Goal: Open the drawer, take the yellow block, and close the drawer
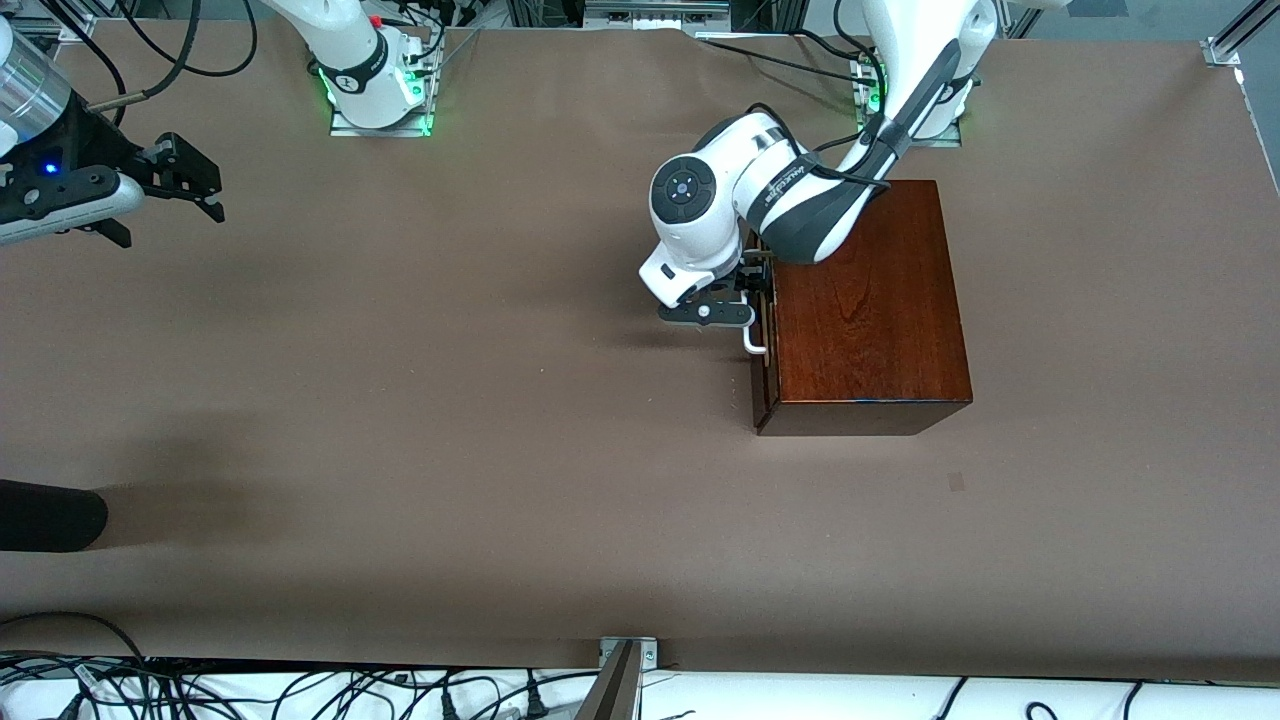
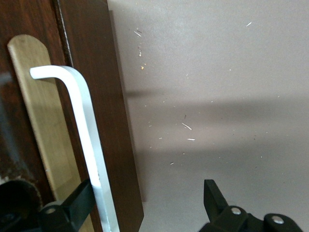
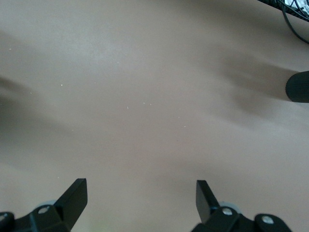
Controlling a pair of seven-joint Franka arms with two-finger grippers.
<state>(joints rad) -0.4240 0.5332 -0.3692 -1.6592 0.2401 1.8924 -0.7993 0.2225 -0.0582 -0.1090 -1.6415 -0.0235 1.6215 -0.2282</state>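
Note:
The reddish-brown wooden box (image 1: pixel 865 305) stands toward the left arm's end of the table. Its drawer (image 1: pixel 762 380) faces the right arm's end and looks shut or nearly so. The white bar handle (image 1: pixel 752 345) shows on the dark drawer front in the left wrist view (image 2: pixel 79 116). My left gripper (image 1: pixel 762 295) is open at the handle (image 2: pixel 146 193). One finger (image 2: pixel 72 203) sits between the bar and the drawer front; the other (image 2: pixel 212 193) is well clear over the table. The yellow block is hidden. My right gripper (image 1: pixel 205 190) is open and empty over bare table (image 3: pixel 140 188).
A black rounded object (image 1: pixel 50 515) lies at the table's edge toward the right arm's end, and also shows in the right wrist view (image 3: pixel 298 87). Cables (image 1: pixel 300 690) run below the table edge nearest the front camera. Brown table (image 1: pixel 450 400) stretches in front of the drawer.

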